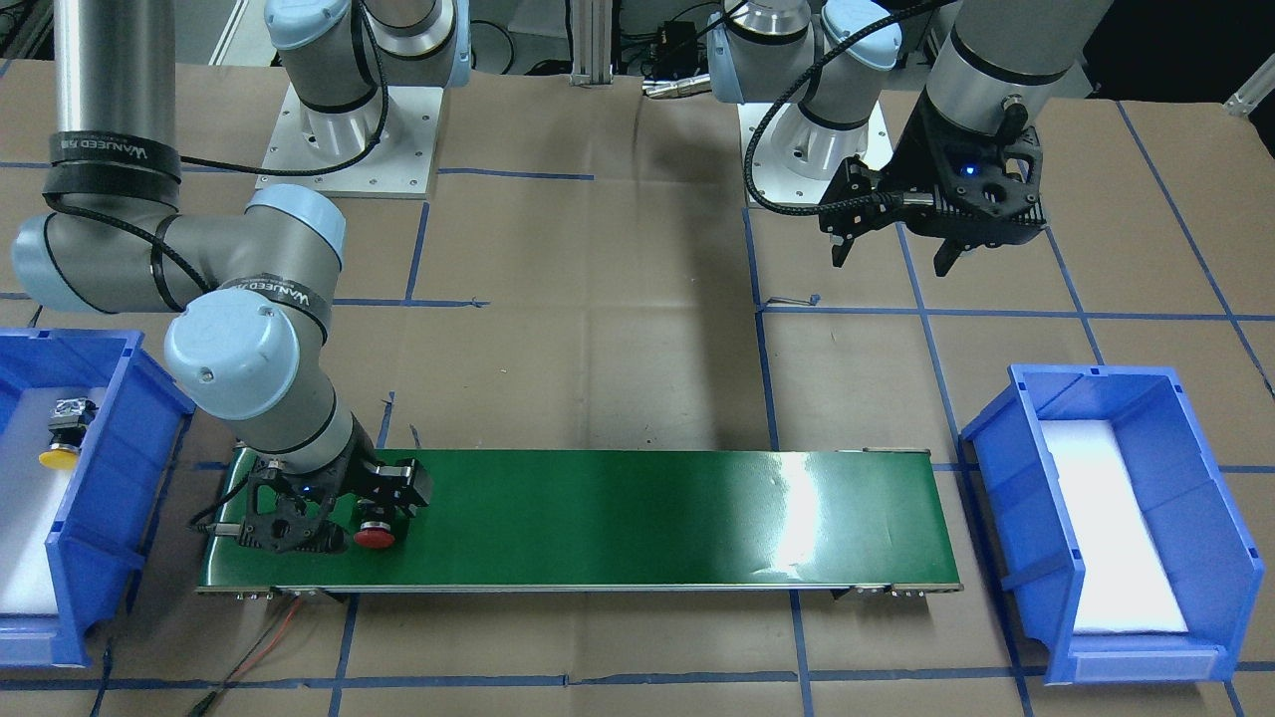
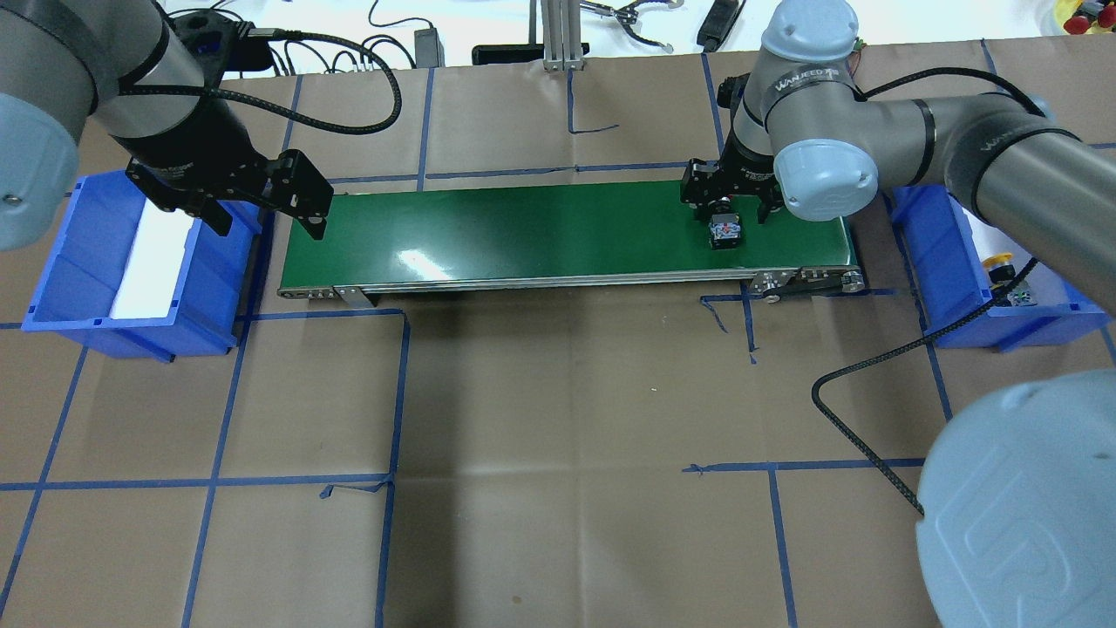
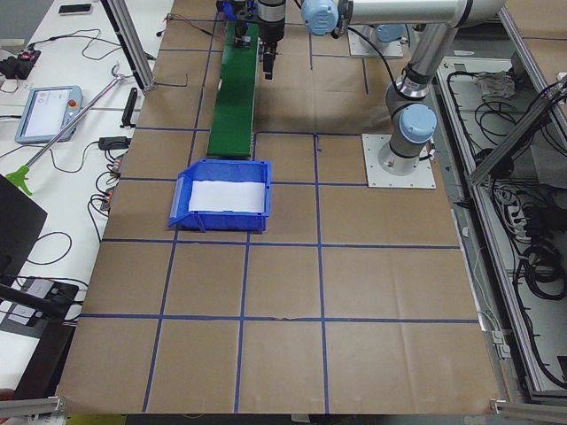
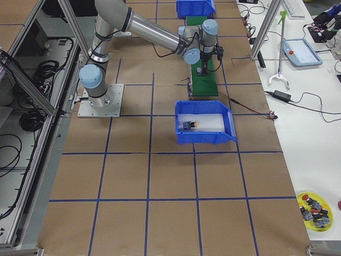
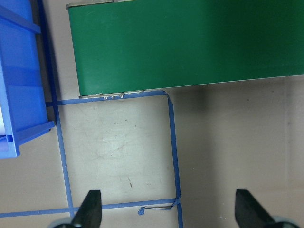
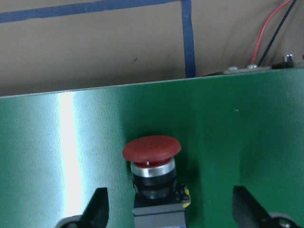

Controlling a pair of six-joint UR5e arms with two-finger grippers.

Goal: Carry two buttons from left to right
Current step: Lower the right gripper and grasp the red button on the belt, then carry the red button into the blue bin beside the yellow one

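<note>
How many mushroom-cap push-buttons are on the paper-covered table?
2. The red push-button lies on the green conveyor belt within the open right gripper; the yellow push-button lies in the blue plastic bin beside that end.

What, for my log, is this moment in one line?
right gripper: open, straddling red mushroom-cap push-button on green conveyor belt | left gripper: open, empty | yellow-capped push-button: in right blue plastic bin

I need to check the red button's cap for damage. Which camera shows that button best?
The right wrist-mounted view: the red button is close and sharp, cap and collar clear. Front-facing shows only its small cap; overhead shows its contact-block end; the side views show it tiny or not at all.
</note>
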